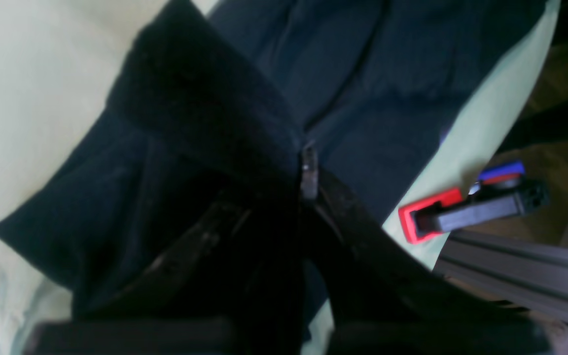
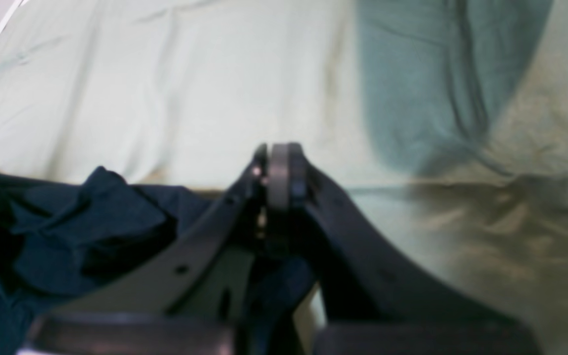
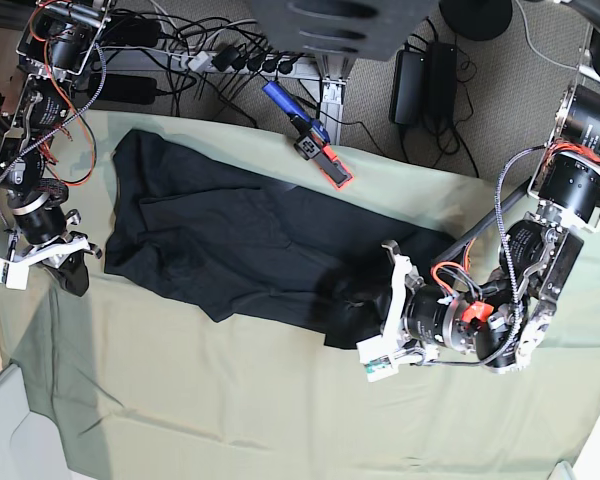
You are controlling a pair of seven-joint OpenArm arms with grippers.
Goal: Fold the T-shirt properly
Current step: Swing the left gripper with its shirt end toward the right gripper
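Base view, L to R: right gripper [image 3: 72,272] at the table's 9 o'clock edge, jaws shut, tips pressed together w/ nothing between them in its wrist view [image 2: 280,170], just off the shirt's [image 3: 230,250] left hem. Shirt lies spread plain-side up across the green cloth [image 3: 230,410], running approx from 10 o'clock to centre; a red-and-blue clamp [image 3: 310,135] sits at 12 o'clock on the far edge. Left gripper [image 3: 365,310] at abt 4 o'clock, jaws closed on a bunched fold of the shirt's right end [image 1: 190,123], fabric lifted and draped over the fingers [image 1: 308,170].
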